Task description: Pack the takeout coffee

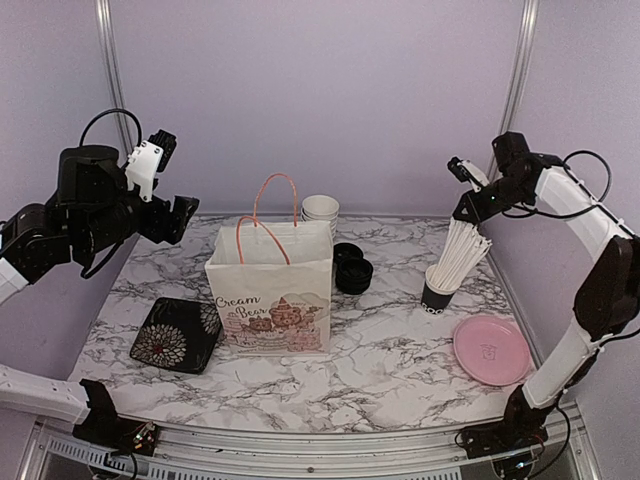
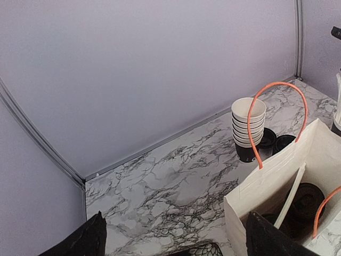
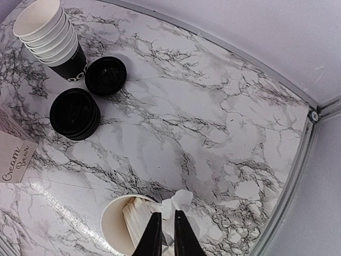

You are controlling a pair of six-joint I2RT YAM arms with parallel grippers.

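A takeout coffee with a black lid [image 2: 308,200] stands inside the open white paper bag [image 1: 270,295], seen in the left wrist view with a white straw [image 2: 292,192] leaning beside it. More dark shapes lie deeper in the bag; I cannot tell what they are. In the top view the bag's contents are hidden. My left gripper [image 1: 180,215] is open and empty, raised left of the bag; its fingers [image 2: 80,240] frame the bag's [image 2: 266,186] near corner. My right gripper [image 1: 458,168] hangs above the straw cup [image 1: 438,290] with its jaws [image 3: 165,213] together, pinching the tops of straws.
A stack of nested white-lined cups [image 1: 320,210] stands behind the bag. Two low stacks of black lids [image 1: 352,268] sit to the bag's right. A black flower-patterned plate [image 1: 175,335] lies front left and a pink plate [image 1: 490,348] front right.
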